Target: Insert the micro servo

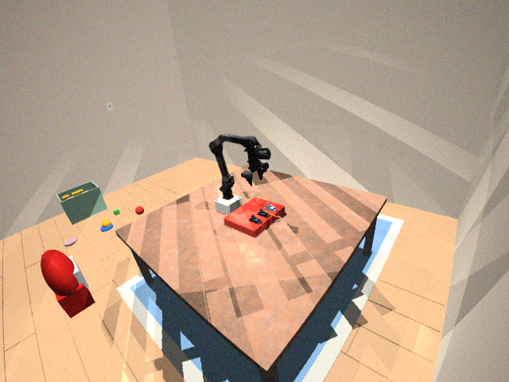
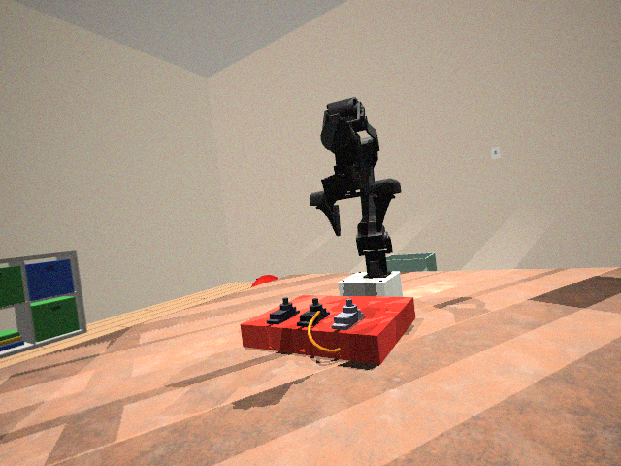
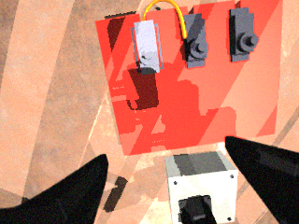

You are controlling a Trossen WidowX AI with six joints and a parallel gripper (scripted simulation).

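Observation:
The light grey micro servo (image 1: 270, 207) (image 2: 346, 316) (image 3: 148, 42) sits upright in the outlined pocket at one end of the row on the red deck (image 1: 238, 220) (image 2: 401, 323) (image 3: 210, 93). Its shaft points up. It looks low and level like its neighbours, but small gaps under its ears cannot be ruled out. The orange cable (image 2: 311, 336) (image 3: 179, 14) leaves its outer end and loops beyond the deck edge to the middle servo; whether it lies in the notch is not clear. My gripper (image 1: 255, 181) (image 2: 358, 230) (image 3: 166, 147) is wide open and empty, well above the deck on the arm-base side.
Two dark servos (image 1: 262, 213) (image 2: 282, 313) (image 3: 243, 37) stand beside the grey one on the deck. The white arm base (image 1: 228, 204) (image 2: 371, 285) (image 3: 203, 187) is just behind the deck. The wooden table (image 1: 254, 279) surrounds both. A green bin and toys are on the floor.

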